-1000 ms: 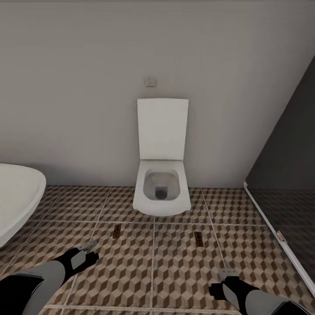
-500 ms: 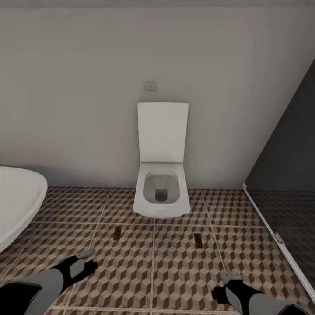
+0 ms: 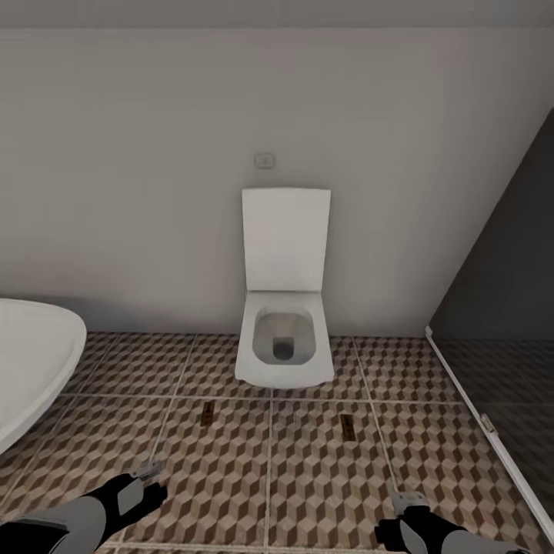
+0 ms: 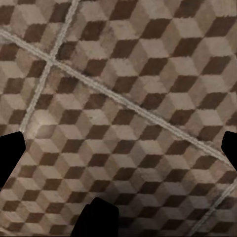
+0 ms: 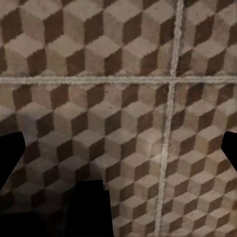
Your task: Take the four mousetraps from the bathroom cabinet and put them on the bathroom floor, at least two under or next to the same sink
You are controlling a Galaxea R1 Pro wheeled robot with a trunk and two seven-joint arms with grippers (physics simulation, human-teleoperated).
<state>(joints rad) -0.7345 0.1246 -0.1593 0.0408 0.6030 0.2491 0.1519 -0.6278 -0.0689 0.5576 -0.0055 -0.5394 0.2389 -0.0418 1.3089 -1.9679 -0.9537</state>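
Head view: two mousetraps are seen lying flat on the bathroom floor (image 3: 308,469), the left mousetrap (image 3: 207,412) and the right mousetrap (image 3: 348,427), well apart, both on the tiles in front of the toilet (image 3: 285,338). Each is judged light, stiff and thin (a small wooden board), best taken by its long edges, with the dark wire parts avoided. They appear as small tan-brown slips with dark marks; finer detail cannot be made out. The sink (image 3: 31,362) curves in at one side, a dark shower screen (image 3: 500,308) at the other. The left gripper (image 3: 150,471) and right gripper (image 3: 404,504) are held low over bare tiles; both are spread wide and hold nothing, as the wrist views suggest.
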